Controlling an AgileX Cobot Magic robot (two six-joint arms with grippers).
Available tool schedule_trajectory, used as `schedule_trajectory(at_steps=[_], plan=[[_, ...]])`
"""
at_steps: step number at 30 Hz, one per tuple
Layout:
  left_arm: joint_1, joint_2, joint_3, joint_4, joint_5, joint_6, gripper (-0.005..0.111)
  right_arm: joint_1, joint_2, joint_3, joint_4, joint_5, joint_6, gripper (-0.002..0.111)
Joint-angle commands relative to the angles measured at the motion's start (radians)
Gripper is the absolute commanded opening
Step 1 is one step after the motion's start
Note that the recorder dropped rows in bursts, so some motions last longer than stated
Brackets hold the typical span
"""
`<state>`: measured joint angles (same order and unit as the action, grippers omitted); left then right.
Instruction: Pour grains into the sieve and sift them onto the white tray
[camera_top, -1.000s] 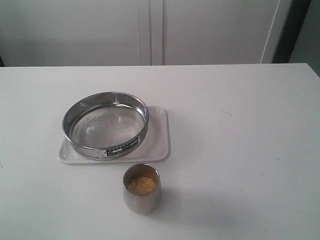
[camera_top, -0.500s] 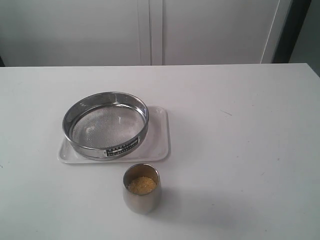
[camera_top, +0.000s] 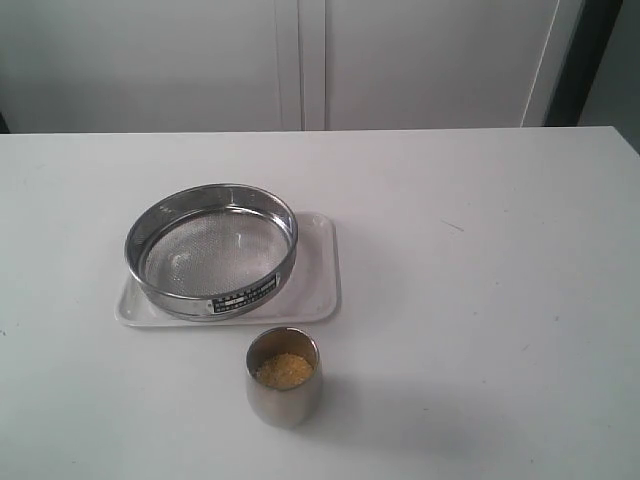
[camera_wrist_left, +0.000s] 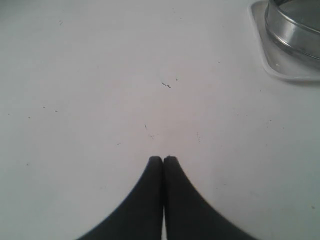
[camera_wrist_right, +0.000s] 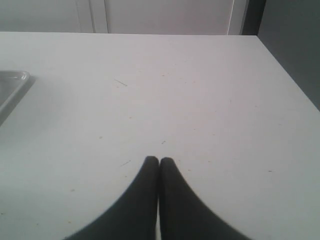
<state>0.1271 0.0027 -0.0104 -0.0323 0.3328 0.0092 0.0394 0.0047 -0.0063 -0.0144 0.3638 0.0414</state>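
The round steel sieve (camera_top: 211, 248) rests on the white tray (camera_top: 318, 285), left of the table's middle; its mesh looks bare. In front of it a small steel cup (camera_top: 284, 378) stands upright with golden-yellow grains (camera_top: 283, 369) inside. Neither arm shows in the exterior view. My left gripper (camera_wrist_left: 162, 158) is shut with nothing in it, over bare table, with the sieve (camera_wrist_left: 295, 25) and a tray corner (camera_wrist_left: 285, 67) off at the picture's edge. My right gripper (camera_wrist_right: 159, 160) is likewise shut and empty above the table, a tray corner (camera_wrist_right: 11, 90) far off to one side.
The white table (camera_top: 480, 300) ends at its far edge against white cabinet doors (camera_top: 300, 60). In the right wrist view the table's side edge (camera_wrist_right: 287, 70) drops off to a dark floor.
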Motion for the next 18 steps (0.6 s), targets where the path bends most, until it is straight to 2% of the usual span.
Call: schedule_trajectory(at_steps=[1,6,18], plan=[[0.000,-0.003,0.010,-0.004,0.009,-0.009,0.000,-0.001,-0.005,0.006,-0.008,-0.014,-0.004,0.000],[0.000,-0.003,0.010,-0.004,0.009,-0.009,0.000,-0.001,-0.005,0.006,-0.051,-0.064,-0.004,0.000],[0.000,-0.003,0.010,-0.004,0.009,-0.009,0.000,-0.001,-0.005,0.006,-0.049,-0.494,-0.004,0.000]])
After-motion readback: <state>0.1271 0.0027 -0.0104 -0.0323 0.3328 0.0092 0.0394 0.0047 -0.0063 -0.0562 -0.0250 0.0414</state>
